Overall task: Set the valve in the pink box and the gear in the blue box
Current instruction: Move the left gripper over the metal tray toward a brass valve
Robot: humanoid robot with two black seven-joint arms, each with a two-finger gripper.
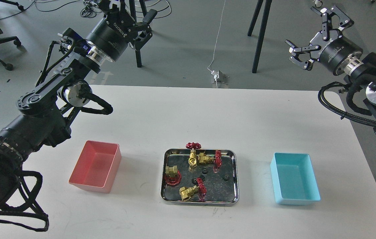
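White table (207, 113) carries a steel tray (167, 196) with four valves (191, 152), four gears (203, 171); both boxes empty. Right gripper (310, 36) is spread wide, left gripper (141, 23) I cannot tell.

Left claw (140, 24) body: white "ROBOTIQ" lettering
Right claw (310, 36) body: small white print, too small to read

The table (207, 109) is plain white. The pink box (95, 166) is salmon, the blue box (294, 178) light cyan. Between them the steel tray (200, 200) is shiny silver (mirroring its contents). Each valve (188, 192) is brass-gold with a red handwheel; each gear (225, 177) is black. Both arms are black.
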